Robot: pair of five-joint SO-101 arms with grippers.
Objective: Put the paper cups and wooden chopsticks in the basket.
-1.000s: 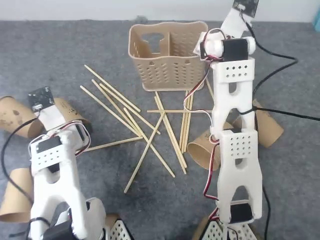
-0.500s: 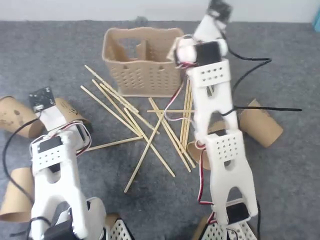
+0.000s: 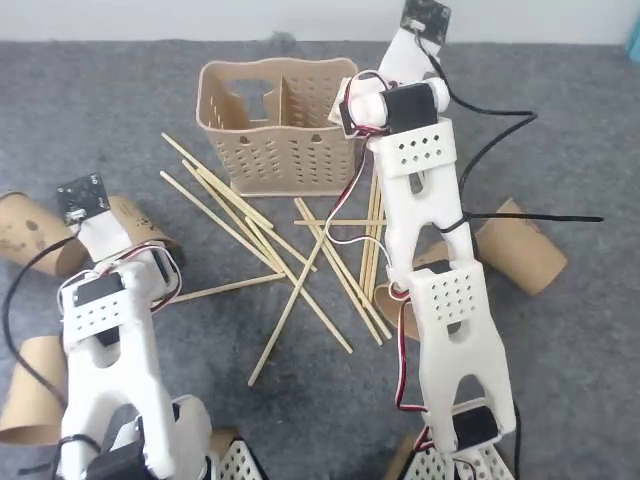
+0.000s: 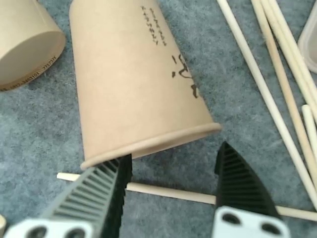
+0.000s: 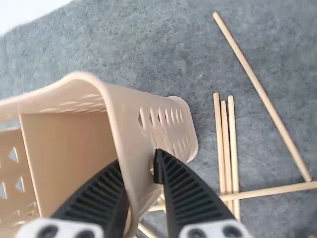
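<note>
A beige plastic basket (image 3: 270, 125) stands at the back of the grey mat. My right gripper (image 5: 141, 168) is shut on its right side wall (image 5: 131, 124), one finger inside and one outside. Several wooden chopsticks (image 3: 290, 260) lie criss-crossed in front of the basket. My left gripper (image 4: 171, 168) is open just short of the rim of a paper cup (image 4: 133, 84) lying on its side, with one chopstick (image 4: 173, 193) running under the fingers. Other cups lie at far left (image 3: 25, 232), lower left (image 3: 30, 390) and right (image 3: 520, 245), and one (image 3: 400, 295) sits partly behind the right arm.
The right arm (image 3: 430, 260) stretches over the right-hand chopsticks, and black cables (image 3: 520, 215) trail off to the right. The mat's far edge (image 3: 150, 40) runs just behind the basket. Bare mat shows at the left back.
The right gripper has dragged the basket leftward across the mat and turned it slightly. The left arm has stayed still.
</note>
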